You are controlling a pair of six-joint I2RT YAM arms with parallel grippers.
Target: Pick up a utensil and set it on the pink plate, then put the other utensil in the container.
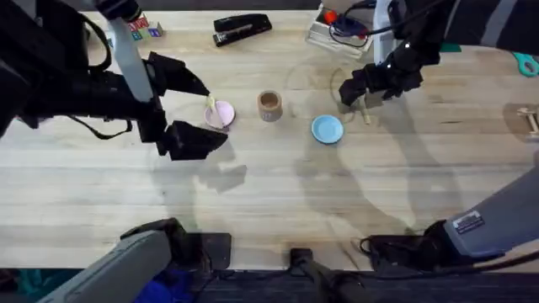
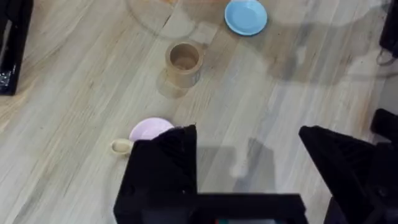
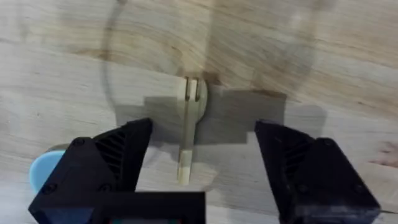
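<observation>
The pink plate (image 1: 221, 115) lies left of centre, and the wooden spoon (image 1: 211, 104) rests across its rim. In the left wrist view the spoon's bowl (image 2: 121, 146) pokes past the pink plate (image 2: 148, 129); the handle is hidden behind a finger. My left gripper (image 1: 214, 114) hangs open above the plate, which is not between the fingers. The tan cup (image 1: 269, 105) stands upright just right of the plate. The wooden fork (image 1: 365, 113) lies flat on the table farther right. My right gripper (image 1: 367, 93) is open over the fork (image 3: 188, 124), straddling its handle without touching it.
A light-blue plate (image 1: 327, 129) sits between the cup and the fork. Along the back edge are a black stapler (image 1: 242, 28), a clear box with cables (image 1: 337, 25) and small coloured blocks (image 1: 143, 29). A pale wooden piece (image 1: 530, 118) lies at the far right.
</observation>
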